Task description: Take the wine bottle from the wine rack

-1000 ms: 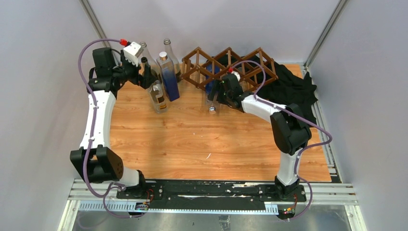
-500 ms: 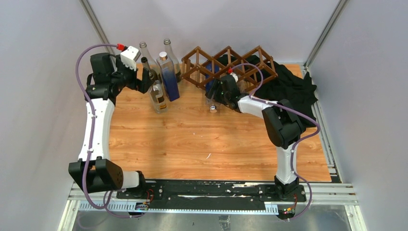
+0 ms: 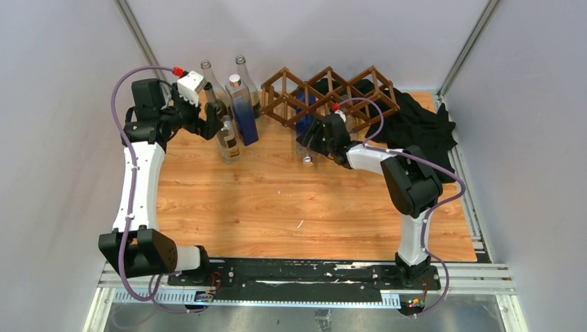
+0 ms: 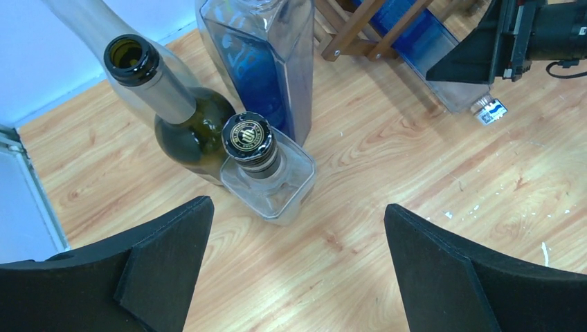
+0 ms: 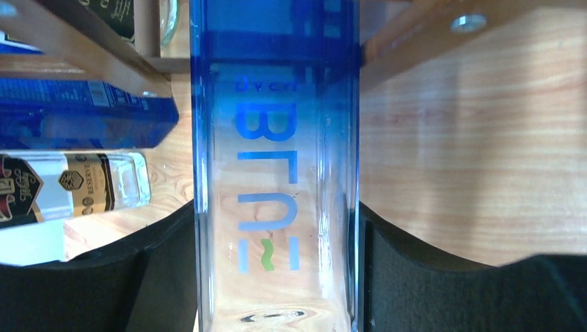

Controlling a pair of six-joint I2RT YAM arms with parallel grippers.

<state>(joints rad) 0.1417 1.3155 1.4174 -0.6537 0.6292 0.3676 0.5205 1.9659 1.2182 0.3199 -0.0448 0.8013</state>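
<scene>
The dark brown lattice wine rack (image 3: 331, 88) stands at the back of the table. A square wine bottle, blue fading to clear (image 3: 302, 122), lies in a low cell with its neck toward the front. It fills the middle of the right wrist view (image 5: 277, 173). My right gripper (image 3: 311, 142) is shut on it, with a pad pressed against each side (image 5: 429, 277). The rack's slats (image 5: 76, 48) frame the bottle. My left gripper (image 3: 213, 124) is open and empty, above the standing bottles at the back left (image 4: 297, 235).
Several bottles stand left of the rack: a blue square one (image 4: 266, 55), a dark green open one (image 4: 197, 128) and a clear square one with a black cap (image 4: 266, 173). A black cloth (image 3: 422, 124) lies behind and right of the rack.
My left arm has drawn back slightly and its gripper is still tilted over the standing bottles. My right elbow has shifted slightly left; the gripper and bottle have barely moved.
</scene>
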